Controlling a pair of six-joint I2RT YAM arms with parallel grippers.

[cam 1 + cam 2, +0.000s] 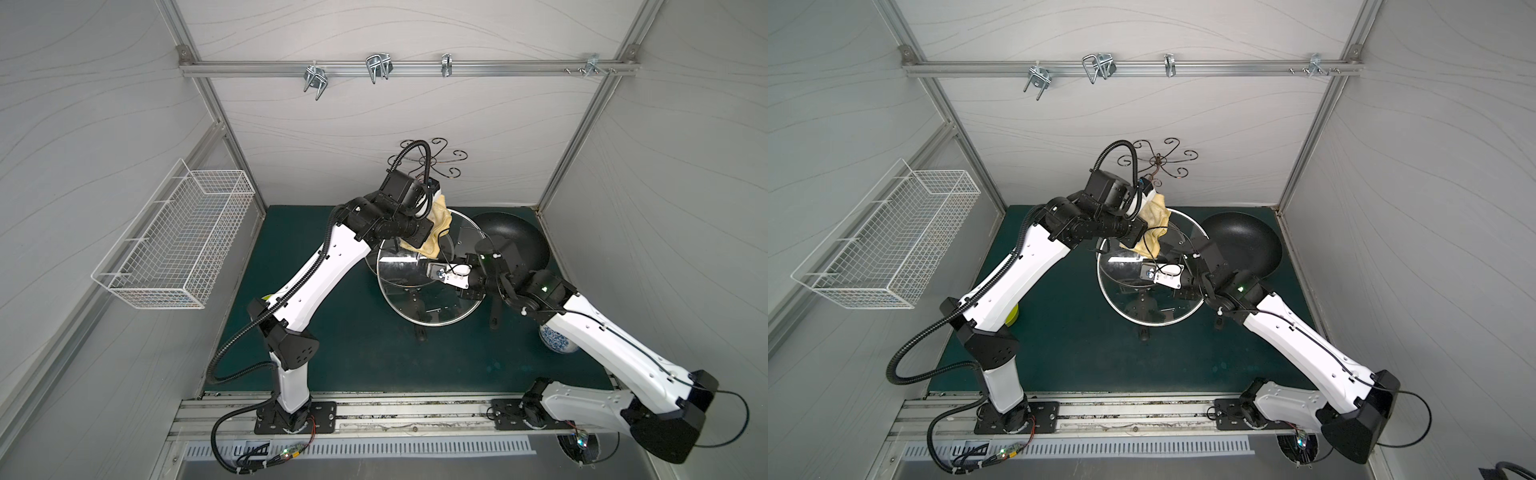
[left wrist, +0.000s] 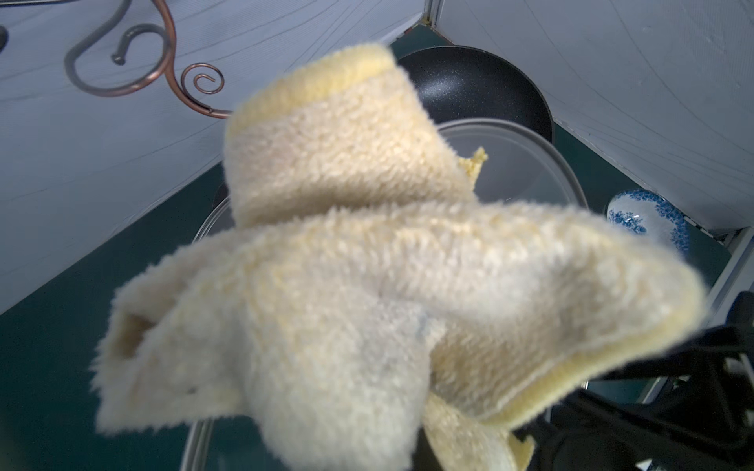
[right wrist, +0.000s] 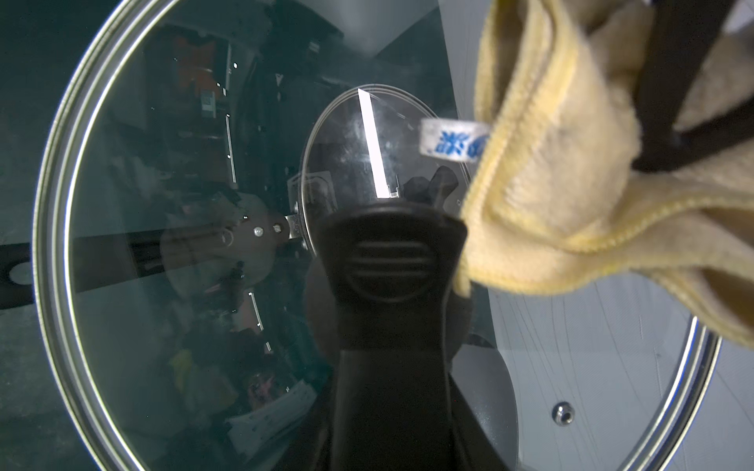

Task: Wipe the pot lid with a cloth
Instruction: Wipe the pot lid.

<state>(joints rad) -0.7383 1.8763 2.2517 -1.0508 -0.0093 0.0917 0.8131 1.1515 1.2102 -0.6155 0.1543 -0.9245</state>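
Observation:
The pot lid (image 1: pixel 409 309) (image 1: pixel 1125 309) is round clear glass with a metal rim, held tilted above the green mat. My right gripper (image 1: pixel 448 274) is shut on its black handle (image 3: pixel 391 261), which fills the middle of the right wrist view; the jaws themselves are hidden there. The cloth (image 1: pixel 437 232) (image 1: pixel 1154 232) is pale yellow and fuzzy. It hangs bunched from my left gripper (image 1: pixel 430 204), which is shut on it, and lies against the lid's far edge. The cloth (image 2: pixel 367 285) blocks the left jaws in the left wrist view and shows beside the handle as a cloth fold (image 3: pixel 571 183).
A black wok (image 1: pixel 515 237) sits just right of the lid. A blue-and-white bowl (image 1: pixel 557 338) stands under the right arm, and a lime-green bowl (image 1: pixel 1013 316) under the left arm. A scrolled metal rack (image 1: pixel 432 160) stands behind. A white wire basket (image 1: pixel 174 237) hangs on the left wall.

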